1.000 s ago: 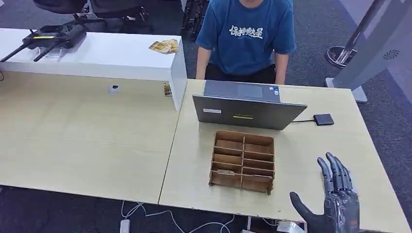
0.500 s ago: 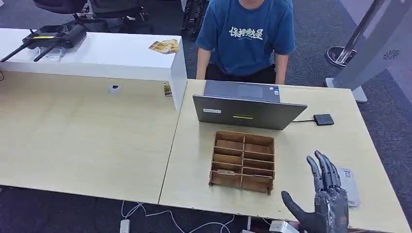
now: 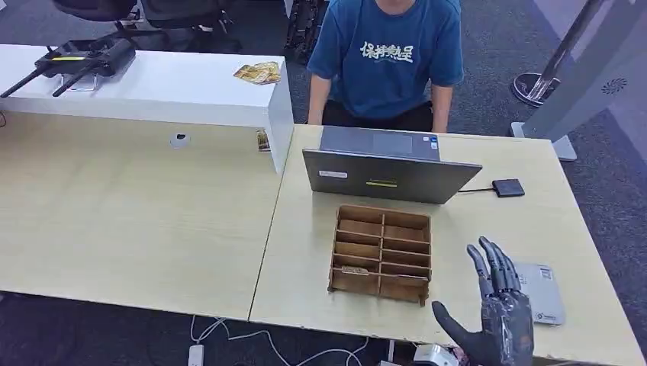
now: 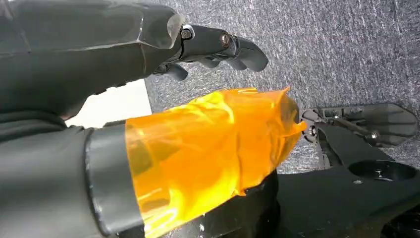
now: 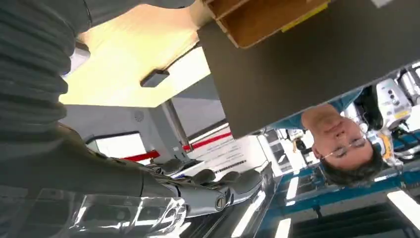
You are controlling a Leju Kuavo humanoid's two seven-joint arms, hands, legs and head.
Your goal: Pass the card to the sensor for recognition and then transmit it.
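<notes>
Right robot hand [image 3: 494, 316] moved left, fingers spread; grey-white device now uncovered beside it.
</notes>
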